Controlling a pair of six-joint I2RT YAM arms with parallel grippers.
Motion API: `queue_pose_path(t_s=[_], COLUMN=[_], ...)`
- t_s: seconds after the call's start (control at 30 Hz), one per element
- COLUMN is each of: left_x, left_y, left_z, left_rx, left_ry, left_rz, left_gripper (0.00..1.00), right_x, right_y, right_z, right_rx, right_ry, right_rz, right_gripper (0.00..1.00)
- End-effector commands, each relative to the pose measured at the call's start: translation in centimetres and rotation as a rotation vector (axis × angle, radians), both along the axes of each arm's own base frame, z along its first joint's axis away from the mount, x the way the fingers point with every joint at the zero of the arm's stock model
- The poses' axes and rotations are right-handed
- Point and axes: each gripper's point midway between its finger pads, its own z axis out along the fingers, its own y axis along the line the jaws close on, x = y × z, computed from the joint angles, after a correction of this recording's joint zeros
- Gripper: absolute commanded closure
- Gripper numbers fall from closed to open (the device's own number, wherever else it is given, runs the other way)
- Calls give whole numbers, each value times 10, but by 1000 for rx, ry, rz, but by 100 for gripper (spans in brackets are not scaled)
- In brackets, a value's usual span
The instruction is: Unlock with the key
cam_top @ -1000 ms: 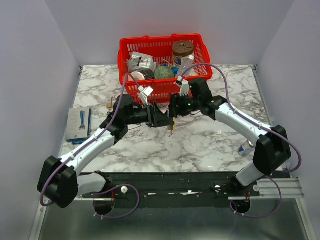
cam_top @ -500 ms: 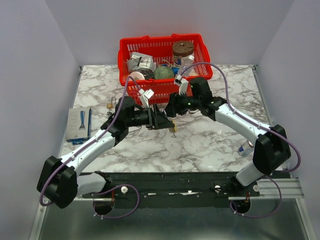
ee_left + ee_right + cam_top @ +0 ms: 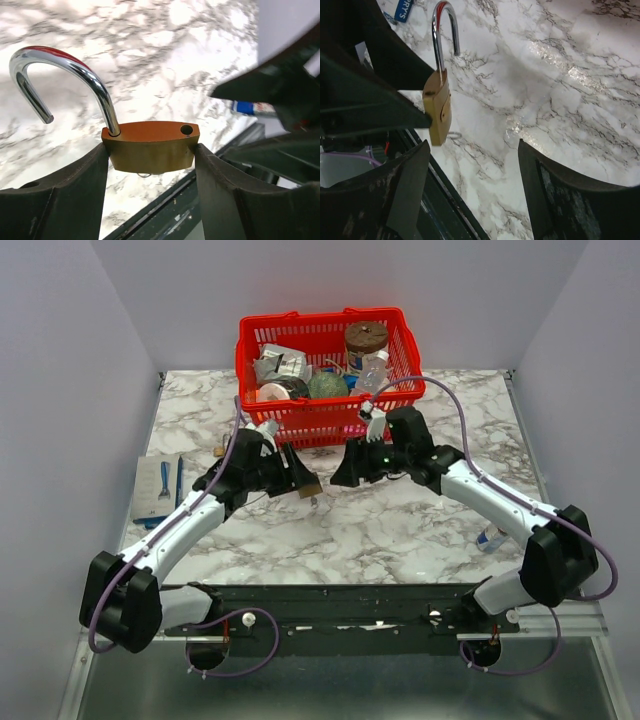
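Two grippers: we are logging the left gripper (image 3: 298, 480) and the right gripper (image 3: 472, 150) above the marble worktop (image 3: 400, 520).
Left gripper: we are finding it clenched on the padlock (image 3: 150, 142), one finger pressing each end of the brass body.
Padlock: we are seeing it held off the worktop, between the arms and in front of the red basket (image 3: 330, 422).
Shackle (image 3: 75, 70): we are noting it swung out, its free end clear of the bare socket hole.
Right gripper: we are finding it spread wide, grasping nothing, near the padlock but apart from it.
Key: we are not making one out; only a thin wire loop (image 3: 452, 135) is showing under the body.
Step in hand: we are judging the unlocking itself done.
Next move: we are expecting a set-down, calling for a low, level descent before the left jaws part.
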Motion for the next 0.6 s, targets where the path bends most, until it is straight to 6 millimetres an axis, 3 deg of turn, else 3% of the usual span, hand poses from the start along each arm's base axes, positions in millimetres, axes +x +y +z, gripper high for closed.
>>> queue_pose_path(t_s=[0.0, 0.1, 0.13, 0.27, 0.43, 0.57], left_x=[15, 10, 3, -8, -32, -38], left_y=[27, 58, 78, 120, 150, 166], left_z=[-10, -28, -39, -52, -67, -85], left_rx=[115, 219, 274, 376, 498, 606], left_ry=[5, 96, 151, 228, 346, 417], left_rz=[61, 81, 83, 97, 24, -25], left_gripper=[100, 100, 100, 100, 100, 100], right_x=[-6, -7, -7, -7, -8, -10], right_y=[-15, -20, -22, -23, -20, -18], right_z=[-4, -5, -6, -5, -9, -10], right_rx=[-42, -52, -57, -56, -55, -47], right_ry=[-7, -4, -1, -4, 16, 28], right_rz=[-66, -94, -99, -106, -96, -80], right_gripper=[20, 20, 20, 20, 20, 20])
